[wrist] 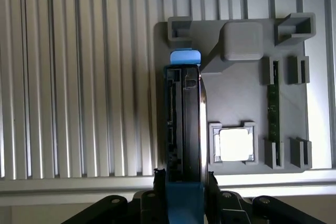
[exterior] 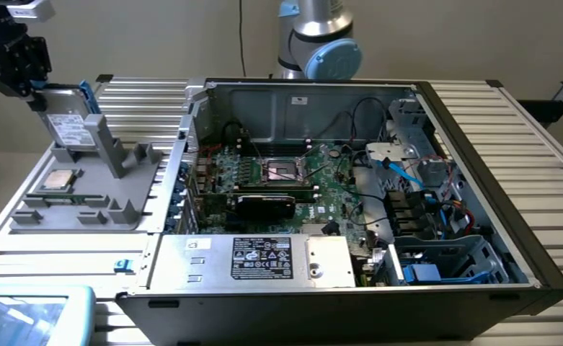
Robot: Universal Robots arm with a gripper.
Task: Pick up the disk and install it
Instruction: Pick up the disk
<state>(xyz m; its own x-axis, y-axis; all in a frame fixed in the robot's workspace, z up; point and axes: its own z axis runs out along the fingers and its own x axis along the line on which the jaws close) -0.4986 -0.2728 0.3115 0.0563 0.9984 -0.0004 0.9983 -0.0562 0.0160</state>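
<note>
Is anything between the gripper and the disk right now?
Nothing visible. The gripper is already on the disk, closed against both sides of its blue carrier. The disk stands on edge in the grey fixture, beside the fixture's post.

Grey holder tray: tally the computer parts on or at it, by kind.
disk: 1, gripped at its end by the claw
CPU chip: 1
green memory stick: 1
Total: 3

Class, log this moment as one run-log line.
hand: shut on blue-framed grey metal disk | disk: upright, at grey plastic holder | installed: no
</note>
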